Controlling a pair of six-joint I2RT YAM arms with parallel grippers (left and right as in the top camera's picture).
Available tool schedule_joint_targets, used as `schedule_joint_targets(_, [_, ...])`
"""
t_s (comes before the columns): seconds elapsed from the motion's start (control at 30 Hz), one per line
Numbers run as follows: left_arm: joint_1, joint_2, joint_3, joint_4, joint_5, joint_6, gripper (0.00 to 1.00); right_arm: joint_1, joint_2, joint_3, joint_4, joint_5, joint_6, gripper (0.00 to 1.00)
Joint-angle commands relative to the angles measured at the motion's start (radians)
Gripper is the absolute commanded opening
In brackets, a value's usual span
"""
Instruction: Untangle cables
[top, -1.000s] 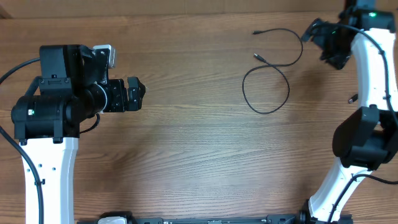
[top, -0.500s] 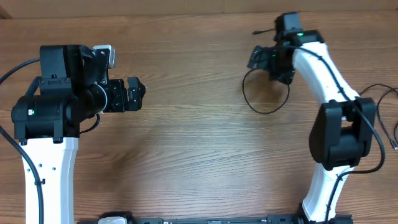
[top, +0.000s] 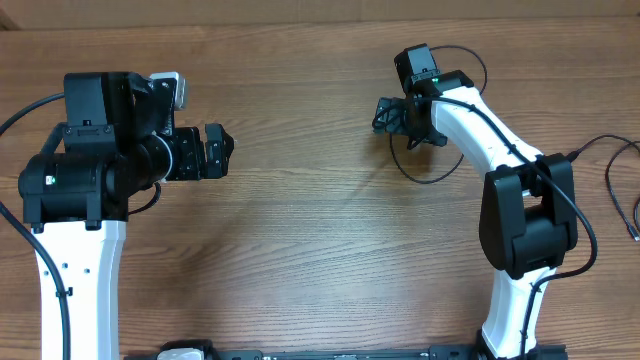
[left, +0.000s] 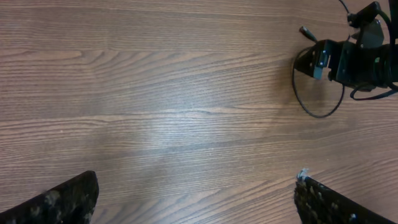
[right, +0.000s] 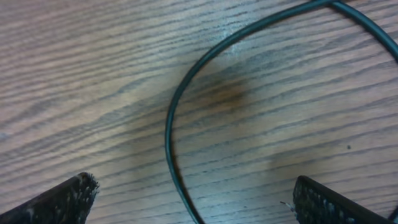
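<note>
A thin black cable lies in a loose loop on the wooden table at the back right, with a strand curving up behind it. My right gripper is open and hovers low over the loop's left side. In the right wrist view the cable's arc runs between the open fingers, not pinched. My left gripper is open and empty, far to the left. Its wrist view shows the open fingers, the loop and a plug end far off.
More thin black cords lie on the table at the right. The right arm's white links cross over the loop's right side. The table's surface is bare wood between the arms.
The right arm has swung from the far right corner leftward and down onto the cable loop. The loop looks unmoved. The left arm has not moved.
</note>
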Motion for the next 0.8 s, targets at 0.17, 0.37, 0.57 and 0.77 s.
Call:
schedule_joint_targets(0.17, [-0.003,-0.001,0.013,0.001,-0.006,-0.013,1.0,0.0,0.071,-0.007,0.0,0.031,-0.08,0.98])
schedule_joint_targets(0.37, [-0.003,-0.001,0.013,0.001,-0.006,-0.013,1.0,0.0,0.118,-0.007,0.001,0.031,-0.08,0.89])
schedule_joint_targets(0.57, [-0.003,-0.001,0.013,0.001,-0.006,-0.013,1.0,0.0,0.124,-0.007,0.009,0.031,-0.08,0.57])
schedule_joint_targets(0.77, [-0.003,-0.001,0.013,0.001,-0.006,-0.013,1.0,0.0,0.124,-0.006,0.012,0.031,-0.08,0.07])
